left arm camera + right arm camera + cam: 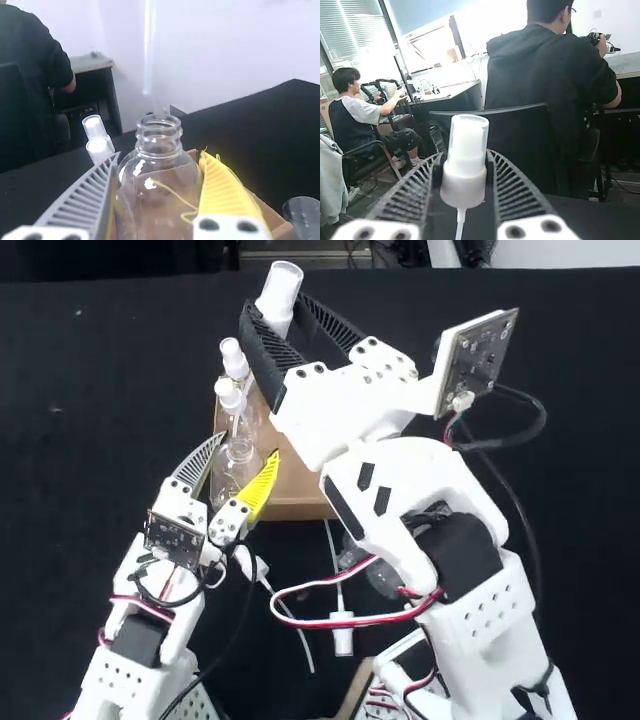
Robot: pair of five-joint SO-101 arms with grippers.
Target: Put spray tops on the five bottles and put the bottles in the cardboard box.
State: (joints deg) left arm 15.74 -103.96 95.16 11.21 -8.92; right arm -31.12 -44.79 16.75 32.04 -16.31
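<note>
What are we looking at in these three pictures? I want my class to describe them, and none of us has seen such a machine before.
These are two small white robot arms at a black table. The high view looks down from a fixed camera; the other two pictures come from a camera on each arm's wrist. The left gripper, with one grey and one yellow finger, is shut on an open clear bottle. The right gripper, with black ribbed fingers, is shut on a spray top. Nearby are a cardboard box and bottles with tops already on. A loose spray top lies on the table.
</note>
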